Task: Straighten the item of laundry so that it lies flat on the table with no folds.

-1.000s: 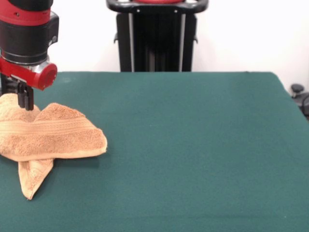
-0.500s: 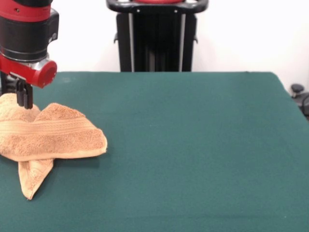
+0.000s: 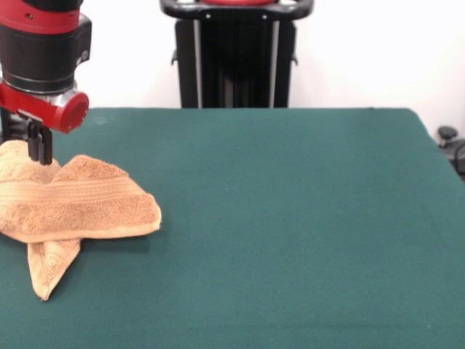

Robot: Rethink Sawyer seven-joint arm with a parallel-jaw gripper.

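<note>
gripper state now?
Gripper: fingers together, tips at the towel's far edge; grip on it cannot be told.

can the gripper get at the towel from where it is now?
Probably yes. The gripper hangs right at the back of the bunched towel at the table's left side, nothing between them; contact itself can't be told.

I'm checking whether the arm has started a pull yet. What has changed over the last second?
Very little. The gripper has eased slightly upward and a touch toward the picture's right, its tips at the top of the towel. Nothing was visibly lifted or let go. The towel keeps the same crumpled, folded shape on the table.
</note>
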